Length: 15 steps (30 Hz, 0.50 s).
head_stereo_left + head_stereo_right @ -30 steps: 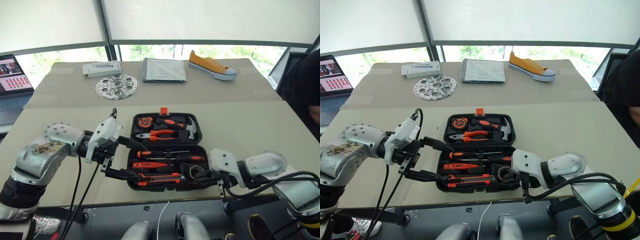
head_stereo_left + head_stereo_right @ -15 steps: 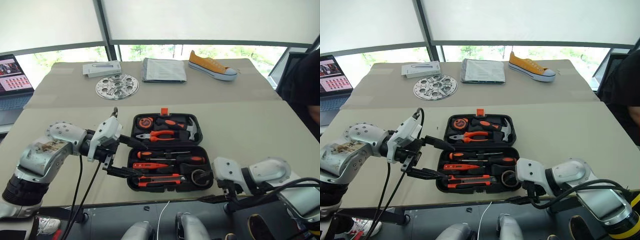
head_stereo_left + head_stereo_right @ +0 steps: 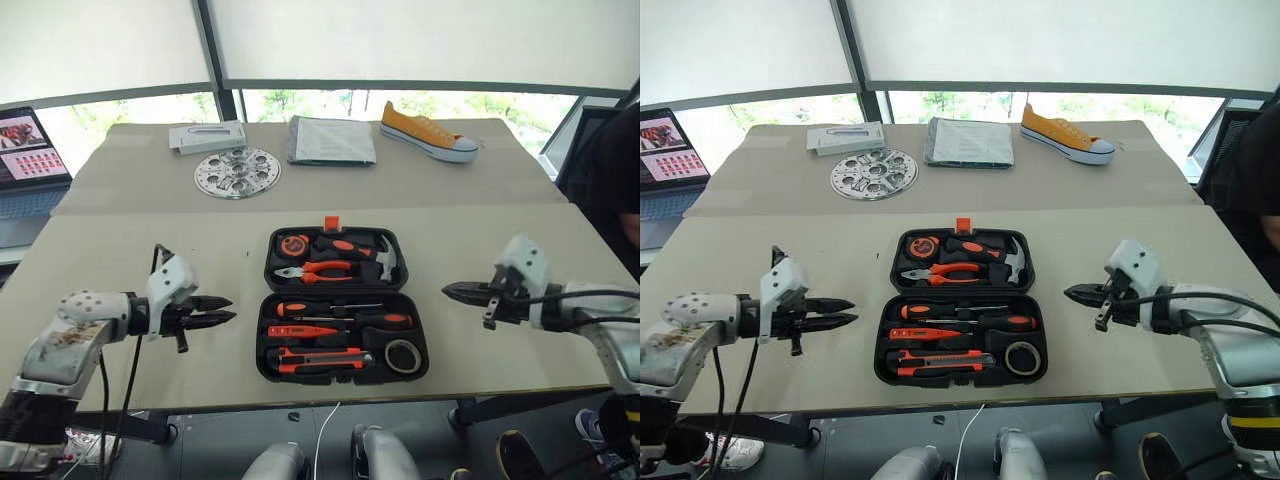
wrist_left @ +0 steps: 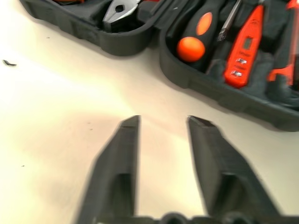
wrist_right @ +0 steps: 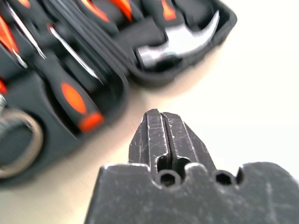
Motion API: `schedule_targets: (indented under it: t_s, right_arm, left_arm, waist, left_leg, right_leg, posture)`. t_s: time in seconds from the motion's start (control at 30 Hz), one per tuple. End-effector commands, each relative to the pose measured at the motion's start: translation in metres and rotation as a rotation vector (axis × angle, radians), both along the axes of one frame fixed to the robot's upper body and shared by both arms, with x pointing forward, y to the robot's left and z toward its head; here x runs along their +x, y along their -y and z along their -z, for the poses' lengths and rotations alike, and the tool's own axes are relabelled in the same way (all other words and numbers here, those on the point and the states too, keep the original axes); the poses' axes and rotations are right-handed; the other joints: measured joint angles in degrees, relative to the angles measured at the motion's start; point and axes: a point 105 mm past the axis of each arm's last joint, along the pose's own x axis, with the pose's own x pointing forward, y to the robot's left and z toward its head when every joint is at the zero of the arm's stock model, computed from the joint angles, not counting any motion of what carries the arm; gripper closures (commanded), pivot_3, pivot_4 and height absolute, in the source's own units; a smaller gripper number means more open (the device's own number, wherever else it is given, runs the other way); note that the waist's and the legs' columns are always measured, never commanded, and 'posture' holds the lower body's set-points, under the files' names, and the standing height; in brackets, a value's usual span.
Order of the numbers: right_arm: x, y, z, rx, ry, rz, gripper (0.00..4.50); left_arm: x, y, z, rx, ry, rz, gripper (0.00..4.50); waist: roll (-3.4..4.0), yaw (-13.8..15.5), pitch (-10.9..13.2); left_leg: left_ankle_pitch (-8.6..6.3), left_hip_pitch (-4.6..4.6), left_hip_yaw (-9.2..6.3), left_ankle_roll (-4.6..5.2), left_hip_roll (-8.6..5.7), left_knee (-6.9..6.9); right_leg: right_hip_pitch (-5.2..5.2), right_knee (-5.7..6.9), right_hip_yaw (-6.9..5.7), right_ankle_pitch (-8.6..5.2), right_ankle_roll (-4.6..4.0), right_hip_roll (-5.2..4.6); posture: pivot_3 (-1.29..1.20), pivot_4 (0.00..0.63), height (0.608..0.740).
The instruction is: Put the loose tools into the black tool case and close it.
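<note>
Open case [image 3: 343,305] mid-desk [image 3: 500,250], screwdrivers [image 3: 345,318], knife [image 3: 315,355], tape roll [image 3: 404,356] in near half, pliers [image 3: 308,270], hammer [image 3: 385,258] behind, left hand [image 3: 225,310] slightly apart, empty, right hand [image 3: 447,290] pinched together, empty.

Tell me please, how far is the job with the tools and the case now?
The loading looks done: the screwdrivers, utility knife and tape roll lie in the recesses of the black tool case. Nothing is in hand: the left gripper and the right gripper hang over the table at either side of the case, both empty. Closing is left: the case lies fully open.
</note>
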Motion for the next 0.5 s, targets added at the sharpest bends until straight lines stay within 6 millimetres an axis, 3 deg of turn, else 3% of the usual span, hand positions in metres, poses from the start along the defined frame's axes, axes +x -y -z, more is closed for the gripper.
schedule_targets:
  t_s: [0.03,0.13,0.27,0.5]
  right_arm:
    - [0.003,-0.016,0.008,-0.04,0.052,-0.094,4.5]
    - [0.005,-0.03,0.012,-0.059,0.07,-0.145,4.5]
    - [-0.007,-0.056,0.015,-0.037,0.069,-0.275,4.5]
    - [-0.038,-0.068,0.017,-0.021,0.027,-0.403,4.5]
  left_arm:
    - [0.005,0.017,0.007,0.01,0.024,0.029,4.4]
    - [0.006,0.026,0.013,0.004,0.003,0.043,4.4]
    - [-0.008,0.048,0.008,-0.075,-0.018,0.135,4.4]
    - [-0.034,0.058,0.01,-0.094,-0.077,0.224,4.4]
  waist:
    - [0.0,-0.3,0.0]
    - [0.0,-0.6,0.0]
    - [0.0,-0.5,0.0]
    - [0.0,-0.5,0.0]
  left_leg:
    - [0.0,0.01,0.0,0.0,0.03,0.0]
    - [0.01,0.0,0.01,0.01,0.07,0.0]
    - [0.01,-0.02,0.01,0.02,0.05,0.01]
    - [0.02,-0.13,-0.01,0.05,0.07,-0.07]
  right_leg:
    - [0.0,0.0,0.02,0.0,0.0,0.01]
    - [-0.04,0.02,0.03,0.0,-0.01,0.03]
    - [-0.06,0.02,0.03,0.0,-0.01,0.03]
    - [-0.23,0.0,0.02,0.0,-0.01,0.06]
  posture:
    - [0.0,0.15,0.74]
    - [0.0,0.15,0.74]
    - [0.0,0.15,0.74]
    - [0.0,0.15,0.74]
